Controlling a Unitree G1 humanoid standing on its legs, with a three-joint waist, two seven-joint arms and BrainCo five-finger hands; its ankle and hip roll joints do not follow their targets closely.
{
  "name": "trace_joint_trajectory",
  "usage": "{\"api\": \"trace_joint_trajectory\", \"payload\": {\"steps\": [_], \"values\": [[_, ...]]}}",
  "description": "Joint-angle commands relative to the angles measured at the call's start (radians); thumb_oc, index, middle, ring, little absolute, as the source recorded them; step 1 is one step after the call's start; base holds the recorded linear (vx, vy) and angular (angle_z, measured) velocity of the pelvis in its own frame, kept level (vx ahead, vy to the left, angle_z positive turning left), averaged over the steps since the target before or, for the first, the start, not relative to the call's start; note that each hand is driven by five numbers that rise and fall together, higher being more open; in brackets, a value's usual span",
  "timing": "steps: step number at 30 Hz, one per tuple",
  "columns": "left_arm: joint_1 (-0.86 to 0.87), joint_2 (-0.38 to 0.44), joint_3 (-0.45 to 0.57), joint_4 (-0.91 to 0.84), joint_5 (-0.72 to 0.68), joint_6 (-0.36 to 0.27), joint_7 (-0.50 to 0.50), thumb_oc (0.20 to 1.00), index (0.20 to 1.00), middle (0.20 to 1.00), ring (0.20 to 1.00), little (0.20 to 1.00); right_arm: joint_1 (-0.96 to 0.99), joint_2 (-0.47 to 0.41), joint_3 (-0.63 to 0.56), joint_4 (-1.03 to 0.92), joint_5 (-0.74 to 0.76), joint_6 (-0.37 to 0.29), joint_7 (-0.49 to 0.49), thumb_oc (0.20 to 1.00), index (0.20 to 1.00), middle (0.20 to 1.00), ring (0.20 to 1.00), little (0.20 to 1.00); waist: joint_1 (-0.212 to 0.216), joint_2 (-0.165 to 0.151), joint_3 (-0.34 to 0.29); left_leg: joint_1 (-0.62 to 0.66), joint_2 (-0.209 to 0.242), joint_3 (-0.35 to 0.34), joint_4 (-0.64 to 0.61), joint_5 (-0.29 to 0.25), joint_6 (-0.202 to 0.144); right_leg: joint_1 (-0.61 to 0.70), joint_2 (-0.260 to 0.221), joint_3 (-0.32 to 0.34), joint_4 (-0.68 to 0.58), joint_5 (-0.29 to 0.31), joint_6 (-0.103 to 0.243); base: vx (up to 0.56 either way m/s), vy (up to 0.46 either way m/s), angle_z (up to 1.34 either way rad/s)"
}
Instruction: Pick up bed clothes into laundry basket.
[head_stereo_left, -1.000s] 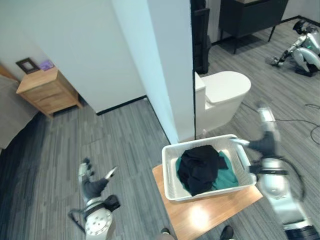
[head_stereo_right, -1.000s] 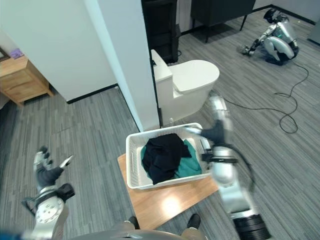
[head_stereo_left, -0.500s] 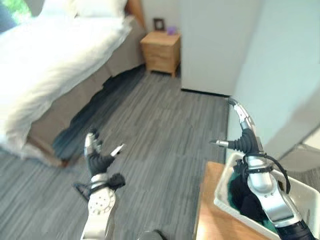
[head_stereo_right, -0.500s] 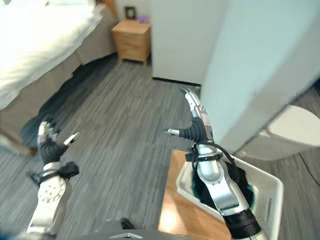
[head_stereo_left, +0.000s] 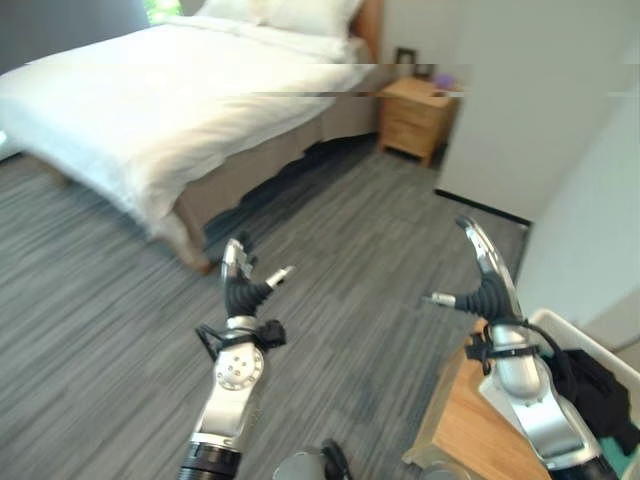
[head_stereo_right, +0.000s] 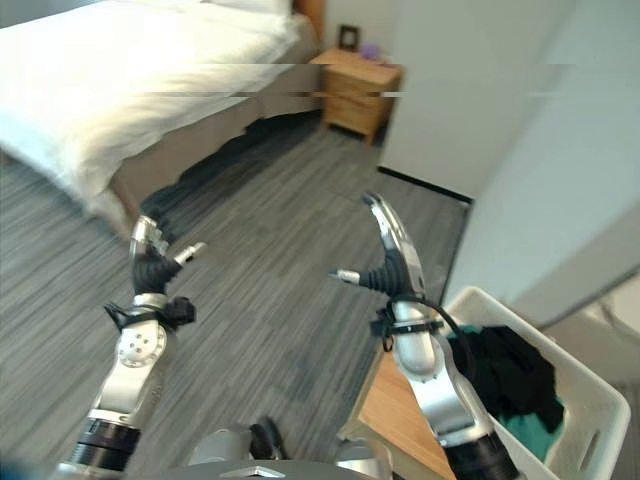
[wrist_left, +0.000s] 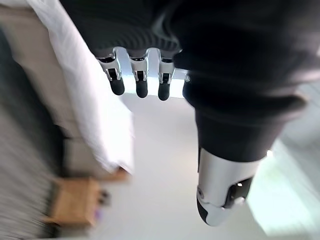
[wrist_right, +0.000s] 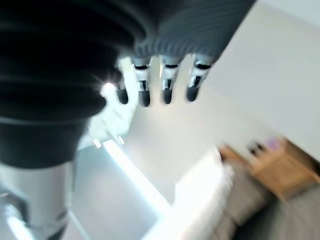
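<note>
Both hands are raised with straight fingers, holding nothing: left hand (head_stereo_left: 243, 288), right hand (head_stereo_left: 487, 283). At four o'clock of the right hand, dark clothes (head_stereo_right: 505, 368) lie in the white laundry basket (head_stereo_right: 588, 395). The white-covered bed (head_stereo_left: 160, 110) is at eleven o'clock.

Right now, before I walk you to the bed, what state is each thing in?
Left hand: open, raised, holding nothing.
Right hand: open, raised, holding nothing.
Laundry basket: upright on the low wooden table, partly filled.
Dark clothes: piled in the basket over a green garment.
Bed: covered with a white duvet.
Nightstand: standing beside the bed.
</note>
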Motion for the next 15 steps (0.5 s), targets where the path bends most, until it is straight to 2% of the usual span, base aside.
{"api": "trace_joint_trajectory", "payload": {"steps": [1,2,3,4,5,6,7,9,10,12,14,15], "values": [[0.029,0.042,-0.036,-0.116,-0.025,-0.047,-0.037,1.000,1.000,1.000,1.000,1.000,-0.044,0.001,-0.033,-0.024,0.028,-0.034,-0.017,1.000,1.000,1.000,1.000,1.000,0.005,0.058,-0.023,0.294,0.089,-0.087,-0.599,0.252,-0.125,0.010,0.105,0.106,-0.020,0.070,0.071,-0.07,-0.174,0.82],[0.024,0.049,-0.045,-0.115,-0.036,-0.048,-0.048,1.000,1.000,1.000,1.000,1.000,-0.037,-0.001,-0.032,-0.029,0.044,-0.034,-0.005,1.000,1.000,1.000,1.000,1.000,0.008,0.056,-0.025,0.274,0.089,-0.125,-0.599,0.268,-0.132,0.041,0.108,0.119,-0.091,0.077,0.051,-0.07,-0.172,0.48],[0.025,0.049,-0.045,-0.115,-0.036,-0.048,-0.048,1.000,1.000,1.000,1.000,1.000,-0.036,-0.001,-0.032,-0.029,0.044,-0.034,-0.004,1.000,1.000,1.000,1.000,1.000,0.007,0.056,-0.025,0.274,0.089,-0.127,-0.599,0.268,-0.132,0.042,0.108,0.117,-0.093,0.078,0.051,-0.09,-0.297,0.74],[0.035,0.054,-0.032,-0.124,-0.040,-0.051,-0.051,1.000,1.000,1.000,1.000,1.000,-0.054,-0.002,-0.023,-0.031,0.048,-0.035,0.009,1.000,1.000,1.000,1.000,1.000,0.032,0.061,-0.037,0.265,0.103,-0.127,-0.599,0.285,-0.149,0.084,0.086,0.070,-0.172,0.092,0.051,-0.03,-0.248,0.58],[0.050,0.056,-0.023,-0.137,-0.044,-0.052,-0.053,1.000,1.000,1.000,1.000,1.000,-0.064,-0.001,-0.013,-0.028,0.053,-0.035,0.015,1.000,1.000,1.000,1.000,1.000,0.042,0.065,-0.042,0.267,0.114,-0.127,-0.599,0.296,-0.163,0.117,0.086,0.048,-0.226,0.109,0.051,-0.04,-0.391,0.28],[0.073,0.050,-0.008,-0.162,-0.060,-0.059,-0.060,1.000,1.000,1.000,1.000,1.000,-0.084,-0.001,0.008,-0.029,0.074,-0.038,0.024,1.000,1.000,1.000,1.000,1.000,0.067,0.075,-0.048,0.255,0.136,-0.137,-0.599,0.326,-0.192,0.159,0.099,0.036,-0.308,0.124,0.048,-0.03,-0.316,-0.27],[0.086,0.046,0.000,-0.175,-0.065,-0.063,-0.059,1.000,1.000,1.000,1.000,1.000,-0.097,-0.003,0.021,-0.027,0.083,-0.040,0.029,1.000,1.000,1.000,1.000,1.000,0.081,0.088,-0.042,0.245,0.150,-0.148,-0.599,0.349,-0.209,0.162,0.108,0.029,-0.312,0.111,0.046,-0.04,-0.241,-0.31],[0.097,0.043,0.002,-0.186,-0.068,-0.064,-0.064,1.000,1.000,1.000,1.000,1.000,-0.103,-0.006,0.027,-0.025,0.087,-0.038,0.030,1.000,1.000,1.000,1.000,1.000,0.085,0.097,-0.039,0.238,0.159,-0.154,-0.599,0.359,-0.217,0.163,0.110,0.020,-0.312,0.104,0.046,-0.06,-0.103,0.15],[0.134,0.029,0.016,-0.200,-0.079,-0.070,-0.069,1.000,1.000,1.000,1.000,1.000,-0.132,-0.016,0.055,-0.024,0.094,-0.040,0.041,1.000,1.000,1.000,1.000,1.000,0.103,0.120,-0.028,0.228,0.166,-0.169,-0.599,0.370,-0.224,0.161,0.108,0.002,-0.312,0.098,0.058,-0.07,-0.088,0.29],[0.145,0.021,0.018,-0.210,-0.085,-0.075,-0.077,1.000,1.000,1.000,1.000,1.000,-0.143,-0.024,0.061,-0.016,0.098,-0.041,0.042,1.000,1.000,1.000,1.000,1.000,0.107,0.129,-0.020,0.221,0.170,-0.170,-0.599,0.381,-0.230,0.160,0.107,-0.006,-0.312,0.096,0.061,-0.09,-0.071,0.19],[0.153,0.007,0.021,-0.220,-0.094,-0.079,-0.083,1.000,1.000,1.000,1.000,1.000,-0.158,-0.037,0.062,-0.009,0.103,-0.039,0.034,1.000,1.000,1.000,1.000,1.000,0.110,0.127,0.016,0.196,0.172,-0.091,-0.537,0.404,-0.232,0.157,0.096,-0.040,-0.312,0.109,0.052,-0.30,-0.164,0.37],[0.154,0.003,0.022,-0.227,-0.108,-0.076,-0.090,1.000,1.000,1.000,1.000,1.000,-0.160,-0.045,0.055,0.001,0.105,-0.033,0.023,1.000,1.000,1.000,1.000,1.000,0.088,0.099,0.037,0.198,0.189,0.036,-0.410,0.329,-0.204,0.139,0.077,-0.088,-0.312,0.123,0.029,-0.35,-0.197,0.65]]}}
